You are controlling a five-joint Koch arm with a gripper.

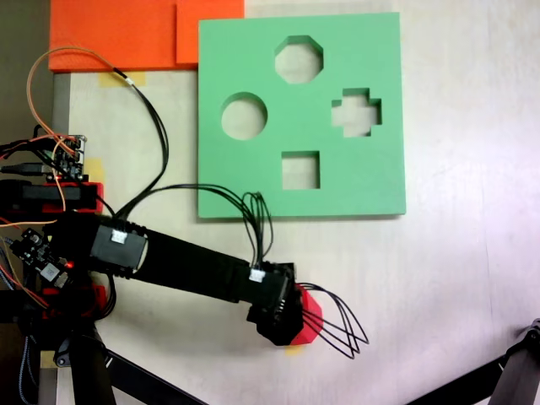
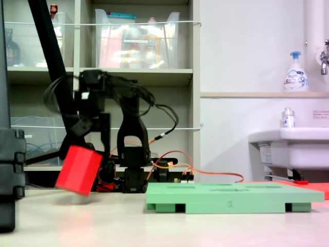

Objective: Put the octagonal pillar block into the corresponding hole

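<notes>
The octagonal pillar block (image 1: 310,319) is a bright red foam prism. It peeks out from under the gripper (image 1: 288,325) at the lower middle of a fixed view. In the side-on fixed view the block (image 2: 78,170) hangs tilted just above the table, left of the board, with the gripper (image 2: 88,147) shut on its top. The green foam board (image 1: 371,177) lies flat farther up the table. Its eight-sided corresponding hole (image 1: 299,59) is near the board's far edge and is empty. From the side, the board (image 2: 231,198) is a low slab.
The board also has a round cutout (image 1: 244,116), a cross cutout (image 1: 355,112) and a square cutout (image 1: 300,170). Orange foam sheets (image 1: 126,34) lie at the top left. A black stand leg (image 1: 506,375) crosses the lower right. Loose cables (image 1: 337,329) loop around the gripper.
</notes>
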